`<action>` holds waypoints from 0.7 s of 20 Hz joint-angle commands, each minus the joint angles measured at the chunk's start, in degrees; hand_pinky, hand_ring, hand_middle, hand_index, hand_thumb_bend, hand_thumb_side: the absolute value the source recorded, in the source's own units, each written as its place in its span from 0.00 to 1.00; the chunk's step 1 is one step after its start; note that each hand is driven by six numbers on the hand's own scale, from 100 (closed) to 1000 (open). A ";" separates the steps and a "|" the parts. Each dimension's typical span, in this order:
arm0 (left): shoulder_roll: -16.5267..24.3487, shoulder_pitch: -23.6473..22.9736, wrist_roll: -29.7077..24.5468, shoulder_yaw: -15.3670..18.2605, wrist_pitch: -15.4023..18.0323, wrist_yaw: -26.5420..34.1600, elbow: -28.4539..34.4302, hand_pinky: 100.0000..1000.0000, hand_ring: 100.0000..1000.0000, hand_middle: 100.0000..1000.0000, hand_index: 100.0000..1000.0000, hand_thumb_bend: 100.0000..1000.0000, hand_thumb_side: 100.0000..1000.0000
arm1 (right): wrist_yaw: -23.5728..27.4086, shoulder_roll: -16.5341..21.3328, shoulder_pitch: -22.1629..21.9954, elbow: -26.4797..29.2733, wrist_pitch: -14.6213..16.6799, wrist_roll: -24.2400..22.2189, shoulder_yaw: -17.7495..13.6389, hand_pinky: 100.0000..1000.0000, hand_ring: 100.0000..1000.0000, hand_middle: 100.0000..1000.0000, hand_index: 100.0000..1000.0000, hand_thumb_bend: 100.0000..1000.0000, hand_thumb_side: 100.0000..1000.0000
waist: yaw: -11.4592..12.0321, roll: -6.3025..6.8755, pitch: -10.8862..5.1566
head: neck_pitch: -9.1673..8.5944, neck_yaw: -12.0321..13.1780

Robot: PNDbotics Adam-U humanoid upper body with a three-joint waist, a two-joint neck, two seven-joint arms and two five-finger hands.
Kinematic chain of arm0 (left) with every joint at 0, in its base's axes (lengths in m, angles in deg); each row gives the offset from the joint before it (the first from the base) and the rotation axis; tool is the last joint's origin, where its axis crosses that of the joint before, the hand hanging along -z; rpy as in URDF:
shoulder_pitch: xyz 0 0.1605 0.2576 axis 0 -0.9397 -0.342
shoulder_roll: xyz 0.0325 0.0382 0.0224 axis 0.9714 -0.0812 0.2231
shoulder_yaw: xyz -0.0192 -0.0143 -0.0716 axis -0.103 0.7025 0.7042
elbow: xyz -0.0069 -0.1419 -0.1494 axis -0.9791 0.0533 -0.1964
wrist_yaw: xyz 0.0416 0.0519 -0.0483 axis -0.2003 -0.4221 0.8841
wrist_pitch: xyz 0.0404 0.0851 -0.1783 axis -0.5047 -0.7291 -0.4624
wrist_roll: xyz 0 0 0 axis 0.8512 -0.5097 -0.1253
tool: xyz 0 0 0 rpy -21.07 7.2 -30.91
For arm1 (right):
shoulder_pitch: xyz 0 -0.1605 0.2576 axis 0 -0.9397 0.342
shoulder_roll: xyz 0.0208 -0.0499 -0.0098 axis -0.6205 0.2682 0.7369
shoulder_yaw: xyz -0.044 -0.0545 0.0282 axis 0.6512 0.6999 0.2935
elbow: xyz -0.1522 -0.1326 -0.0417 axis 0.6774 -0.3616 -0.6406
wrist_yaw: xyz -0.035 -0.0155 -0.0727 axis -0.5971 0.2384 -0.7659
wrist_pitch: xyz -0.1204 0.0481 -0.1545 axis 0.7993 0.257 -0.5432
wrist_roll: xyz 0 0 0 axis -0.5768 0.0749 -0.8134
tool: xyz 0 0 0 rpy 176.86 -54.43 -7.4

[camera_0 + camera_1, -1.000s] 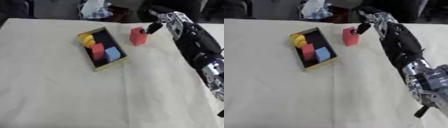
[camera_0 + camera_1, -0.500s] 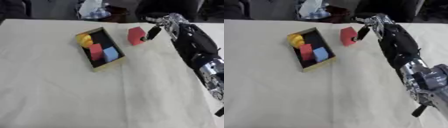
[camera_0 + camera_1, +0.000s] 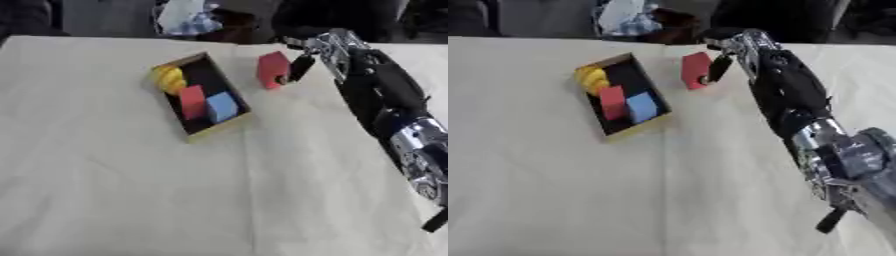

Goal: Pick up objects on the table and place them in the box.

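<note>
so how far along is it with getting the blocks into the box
Done: a yellow piece, a red block and a blue block already lie in the box. Under way: the right hand reaches for the last red block, beside the box. Left: grasp it, carry it over and drop it in. The left hand is out of view.

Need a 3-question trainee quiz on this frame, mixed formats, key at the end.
1. True or false: the red block beside the right robot hand is already inside the box.
2. Which colour is not among the pieces in the box? A) yellow B) blue C) green
3. Fill in: the red block being reached for is to the box's ____ side in the view.

Key: 1 false; 2 C; 3 right.
</note>
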 commanded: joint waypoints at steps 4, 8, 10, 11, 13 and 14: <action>0.45 0.51 -0.30 0.03 0.06 -0.13 0.63 0.63 0.51 0.54 0.68 0.43 0.45 | -1.88 0.54 0.50 -0.54 -0.28 0.45 -0.18 0.88 0.95 0.97 0.93 0.28 0.13 | 0.30 -0.84 0.05 | -0.81 -0.41; 0.33 0.51 -0.29 0.15 0.04 -0.16 0.58 0.63 0.51 0.54 0.68 0.43 0.45 | -2.32 0.40 0.25 -0.38 -0.28 1.64 -0.28 0.88 0.93 0.96 0.82 0.22 0.10 | 0.30 -0.94 0.04 | -0.80 -0.46; 0.32 0.53 -0.29 0.17 0.05 -0.15 0.57 0.63 0.51 0.54 0.68 0.43 0.45 | -2.50 0.40 0.25 0.10 -0.28 2.90 -0.30 0.87 0.92 0.94 0.76 0.19 0.09 | 0.26 -0.99 0.01 | -0.81 -0.47; 0.32 0.55 -0.31 0.17 0.06 -0.15 0.58 0.63 0.51 0.54 0.68 0.42 0.45 | -2.56 0.39 0.26 0.30 -0.27 3.59 -0.32 0.87 0.92 0.93 0.73 0.16 0.08 | 0.25 -1.01 -0.01 | -0.84 -0.47; 0.31 0.54 -0.33 0.18 0.08 -0.17 0.59 0.63 0.51 0.54 0.68 0.42 0.45 | -2.54 0.33 0.27 0.80 -0.11 5.09 -0.33 0.86 0.91 0.92 0.69 0.14 0.06 | 0.22 -1.03 -0.04 | -0.87 -0.44; 0.31 0.51 -0.32 0.21 0.09 -0.19 0.60 0.63 0.51 0.54 0.68 0.42 0.45 | -2.51 0.30 0.27 1.14 0.07 5.76 -0.27 0.86 0.91 0.92 0.69 0.14 0.06 | 0.20 -1.03 -0.06 | -0.88 -0.41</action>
